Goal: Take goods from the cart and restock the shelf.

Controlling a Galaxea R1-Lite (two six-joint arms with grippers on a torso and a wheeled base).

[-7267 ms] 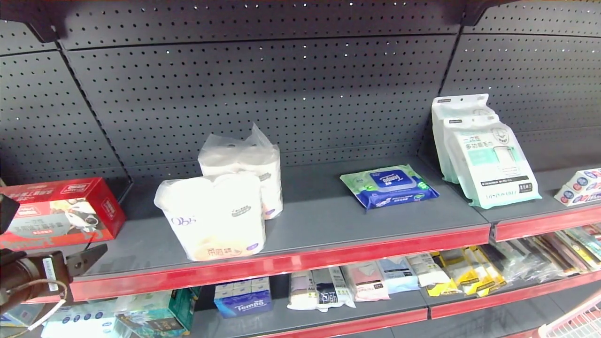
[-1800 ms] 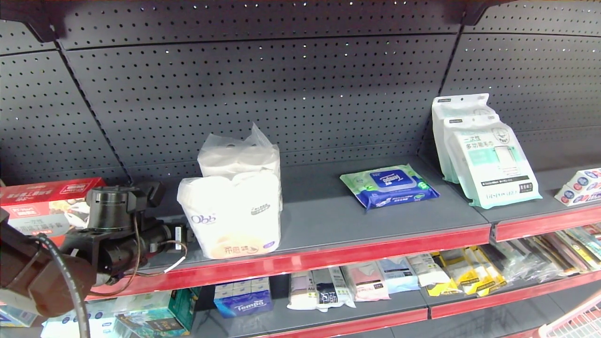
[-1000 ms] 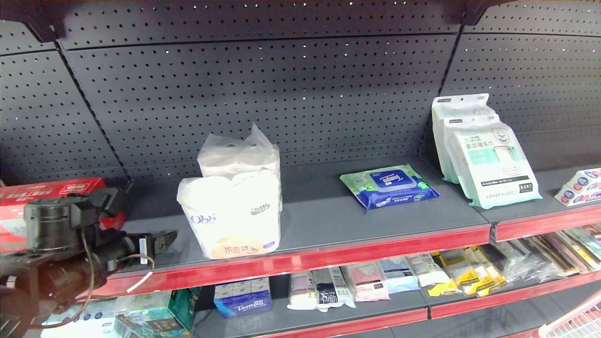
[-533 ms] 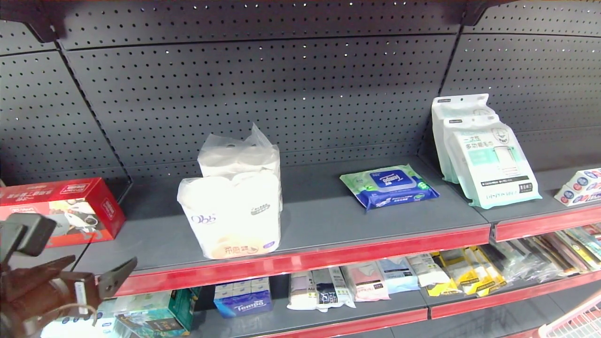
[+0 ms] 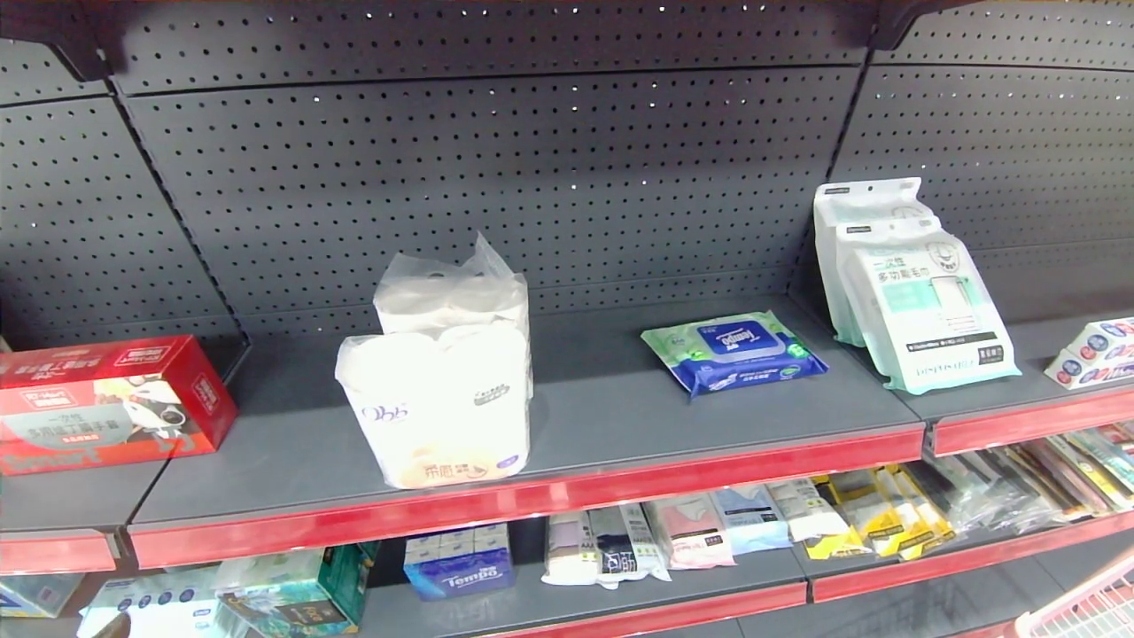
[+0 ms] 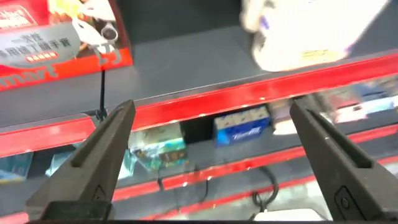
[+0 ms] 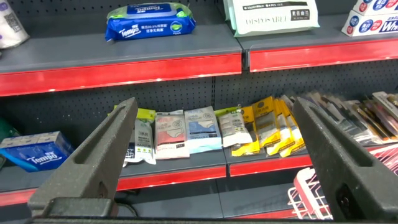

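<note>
- It was a shop: a grey shelf (image 5: 611,412) with a red front strip stood against a black pegboard (image 5: 496,177).
- On that shelf sat packaged toilet rolls (image 5: 438,403), wet wipes (image 5: 733,350) and a red box (image 5: 106,403).
- Below it lay more packets (image 5: 709,530).

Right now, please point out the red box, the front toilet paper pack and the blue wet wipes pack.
red box (image 5: 106,416), head view, on its front face.
front toilet paper pack (image 5: 438,403), head view, middle of its front side.
blue wet wipes pack (image 5: 735,341), head view, on its top label.

The cart (image 5: 1099,604) at four o'clock is cut by the edge, and the front roll pack (image 5: 438,408) half hides the rear roll pack (image 5: 447,283).
</note>
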